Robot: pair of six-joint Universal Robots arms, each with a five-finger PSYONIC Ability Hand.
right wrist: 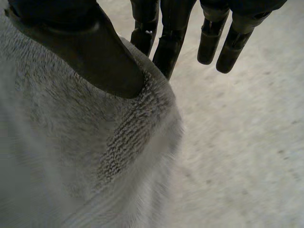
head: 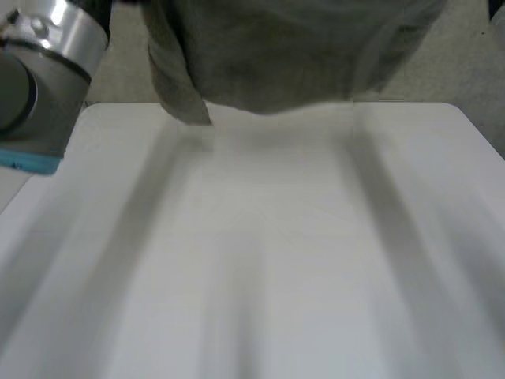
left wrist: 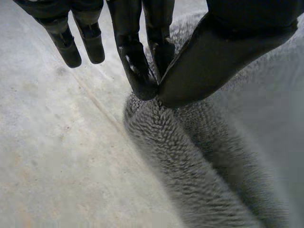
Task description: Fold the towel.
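Grey terry-cloth towel point(head: 284, 55) held in the air over the far edge of the white flat-topped table point(head: 260, 260), its lower hem hanging about level with that edge and none of it lying on the tabletop. At left, the grey-jointed, blue-capped left arm point(head: 39, 71) reaches forward. Its black left hand point(left wrist: 137, 71) pinches a bunched corner of the towel between the thumb and two fingers, and its other fingers hang straight and free beside the cloth. At right, the black right hand point(right wrist: 99, 66) mirrors this, with the thumb pressed on the pile and fingers behind the towel's edge, the remaining fingers clear of it. The step in hand appears to be the carry or spread that comes before a fold, since no crease can yet be read in the cloth. The next move probably calls for both hands to keep their pinches and travel together, lowering the hem onto the table so the towel lays out flat rather than bunching. The towel's visible span runs side to side between the two hands and its face hangs downward. Its upper part is cut off, so the true long axis cannot be told.
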